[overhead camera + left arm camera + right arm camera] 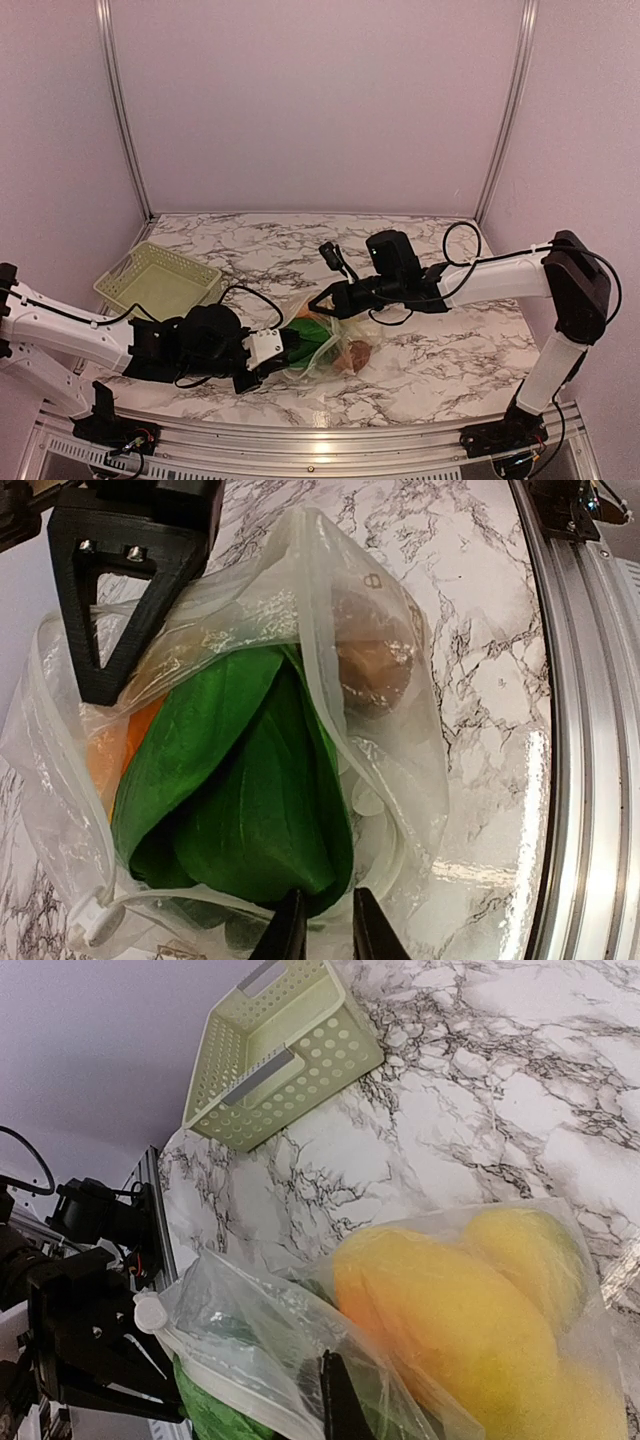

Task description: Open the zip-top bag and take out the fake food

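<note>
Clearly right gripper clamps the zip-top bag [400,780]; left gripper's fingers are still apart.

No text, label or number is legible; a small mark on the zip-top bag [400,770] stays unreadable

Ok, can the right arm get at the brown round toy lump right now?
Probably not: the brown lump sits inside the clear dotted zip-top bag, behind its plastic, and the right fingers seem clamped on the bag's edge.
</note>
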Action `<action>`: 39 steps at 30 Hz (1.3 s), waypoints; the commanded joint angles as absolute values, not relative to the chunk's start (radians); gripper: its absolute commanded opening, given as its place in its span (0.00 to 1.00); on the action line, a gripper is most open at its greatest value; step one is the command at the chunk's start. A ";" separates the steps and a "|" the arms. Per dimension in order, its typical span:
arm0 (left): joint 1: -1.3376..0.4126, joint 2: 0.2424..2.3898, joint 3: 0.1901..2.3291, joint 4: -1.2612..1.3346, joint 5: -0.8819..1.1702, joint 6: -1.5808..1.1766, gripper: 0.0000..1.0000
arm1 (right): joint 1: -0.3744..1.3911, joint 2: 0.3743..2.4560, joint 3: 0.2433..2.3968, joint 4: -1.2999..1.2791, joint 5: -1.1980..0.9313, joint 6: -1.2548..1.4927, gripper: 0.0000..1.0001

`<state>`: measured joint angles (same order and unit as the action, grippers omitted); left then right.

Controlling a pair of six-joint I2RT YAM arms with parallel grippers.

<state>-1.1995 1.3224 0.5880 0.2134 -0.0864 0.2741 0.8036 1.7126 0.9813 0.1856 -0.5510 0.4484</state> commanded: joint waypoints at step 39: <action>-1.199 1.716 0.870 -0.025 -0.302 0.438 0.49 | 0.796 1.785 0.989 0.175 -0.614 0.474 0.00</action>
<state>-1.2304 1.6688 0.8265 0.0738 -0.2974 0.4397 0.8017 1.7657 0.9813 0.1860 -0.5999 0.4698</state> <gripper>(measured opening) 0.426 0.003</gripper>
